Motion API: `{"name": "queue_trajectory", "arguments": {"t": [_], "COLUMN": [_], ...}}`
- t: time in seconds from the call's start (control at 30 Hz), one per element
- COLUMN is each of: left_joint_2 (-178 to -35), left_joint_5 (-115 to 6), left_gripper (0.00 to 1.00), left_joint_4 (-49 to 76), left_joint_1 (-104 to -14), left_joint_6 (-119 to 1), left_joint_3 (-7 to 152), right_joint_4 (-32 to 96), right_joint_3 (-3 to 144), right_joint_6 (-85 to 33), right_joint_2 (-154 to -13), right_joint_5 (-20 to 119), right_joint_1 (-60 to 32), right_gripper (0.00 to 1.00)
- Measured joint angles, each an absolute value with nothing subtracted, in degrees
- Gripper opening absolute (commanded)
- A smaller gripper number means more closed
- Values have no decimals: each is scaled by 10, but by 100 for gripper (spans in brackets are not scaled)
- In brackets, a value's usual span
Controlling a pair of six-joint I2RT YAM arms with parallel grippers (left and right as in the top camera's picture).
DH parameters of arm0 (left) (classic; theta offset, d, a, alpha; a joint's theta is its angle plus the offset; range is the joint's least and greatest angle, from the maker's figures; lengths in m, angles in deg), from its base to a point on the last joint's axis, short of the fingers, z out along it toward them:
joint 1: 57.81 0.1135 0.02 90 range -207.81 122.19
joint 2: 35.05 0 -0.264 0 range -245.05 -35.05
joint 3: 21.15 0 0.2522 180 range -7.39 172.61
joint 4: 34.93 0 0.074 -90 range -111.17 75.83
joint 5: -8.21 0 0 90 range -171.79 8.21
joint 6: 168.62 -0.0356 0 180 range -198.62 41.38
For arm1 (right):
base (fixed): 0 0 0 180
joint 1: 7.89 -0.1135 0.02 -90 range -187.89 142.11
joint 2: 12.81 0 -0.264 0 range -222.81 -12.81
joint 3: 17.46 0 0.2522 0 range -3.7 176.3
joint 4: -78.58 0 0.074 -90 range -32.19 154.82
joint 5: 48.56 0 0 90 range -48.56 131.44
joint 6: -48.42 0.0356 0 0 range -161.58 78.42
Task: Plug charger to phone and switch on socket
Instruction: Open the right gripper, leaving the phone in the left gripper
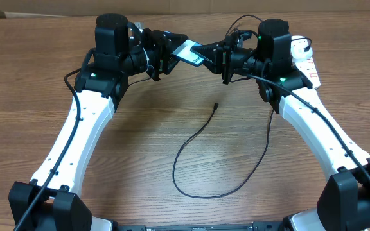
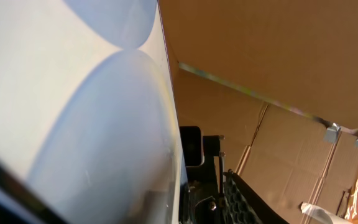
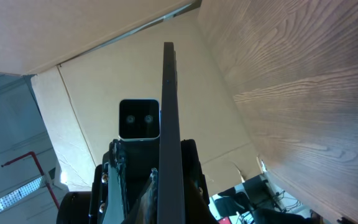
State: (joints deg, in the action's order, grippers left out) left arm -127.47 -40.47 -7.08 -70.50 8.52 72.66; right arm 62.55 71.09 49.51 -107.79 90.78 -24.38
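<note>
Holding phone (image 1: 188, 51) at 12 o'clock between both arms, seemingly raised off the desk (image 1: 172, 96), probably to steady it and expose the port for plugging. Right tool (image 1: 212, 56) is clamped on the phone's thin edge. Left tool (image 1: 169, 56) meets the other end; can't tell if it grips. Charger (image 1: 196, 131) lies loose mid-desk, tip (image 1: 216, 104) pointing to 12, not yet picked up. Socket (image 1: 306, 59) sits at 2 o'clock behind the right arm.

Evenly bright; left wrist seemingly blurred.

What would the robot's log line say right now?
phone: held off table | right end effector: shut on phone | left end effector: at phone's other end | cable: loose on table
</note>
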Motion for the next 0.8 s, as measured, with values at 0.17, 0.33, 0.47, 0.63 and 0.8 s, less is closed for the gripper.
{"name": "queue_trajectory", "arguments": {"t": [0.17,0.33,0.47,0.63,0.8], "left_joint_2": [-1275,-1275,-1275,-1275,-1277], "left_joint_5": [-405,-407,-407,-407,-407], "left_gripper": [27,26,22,20,12], "left_joint_4": [-70,-68,-68,-66,-65], "left_joint_1": [-705,-705,-705,-705,-705], "left_joint_6": [87,89,90,90,95], "left_joint_3": [727,726,726,726,726], "right_joint_4": [627,629,631,631,633], "right_joint_3": [711,711,711,711,711], "right_joint_6": [496,497,497,497,498], "right_joint_2": [-1078,-1078,-1078,-1078,-1078], "right_joint_5": [908,908,908,908,906], "right_joint_1": [-244,-244,-244,-244,-244], "right_gripper": [4,4,4,4,4]}}
